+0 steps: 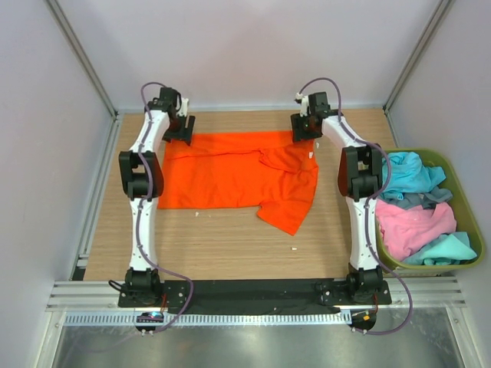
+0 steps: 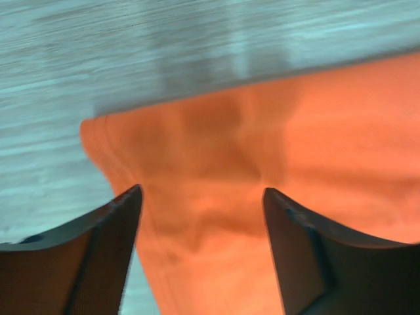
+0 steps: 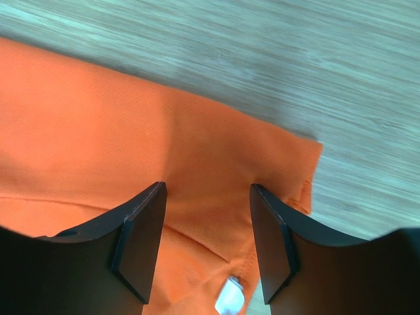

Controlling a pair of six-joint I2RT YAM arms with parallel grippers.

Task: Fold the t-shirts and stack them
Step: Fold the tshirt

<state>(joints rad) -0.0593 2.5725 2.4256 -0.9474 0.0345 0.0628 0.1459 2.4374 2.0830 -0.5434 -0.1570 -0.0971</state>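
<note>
The bright orange t-shirt (image 1: 238, 178) lies spread on the wooden table, one sleeve hanging toward the near right. My left gripper (image 1: 181, 130) is open just above its far left corner (image 2: 216, 170), fingers straddling the cloth. My right gripper (image 1: 305, 126) is open above its far right corner (image 3: 197, 151), fingers either side of a fold near a white label (image 3: 231, 296). Neither holds the cloth. Turquoise (image 1: 410, 173), pink (image 1: 412, 224) and grey (image 1: 430, 198) t-shirts lie crumpled in the bin.
The olive-green plastic bin (image 1: 469, 201) stands at the table's right edge, beside the right arm. White walls with metal posts enclose the table at the back and sides. Bare wood shows in front of the orange shirt.
</note>
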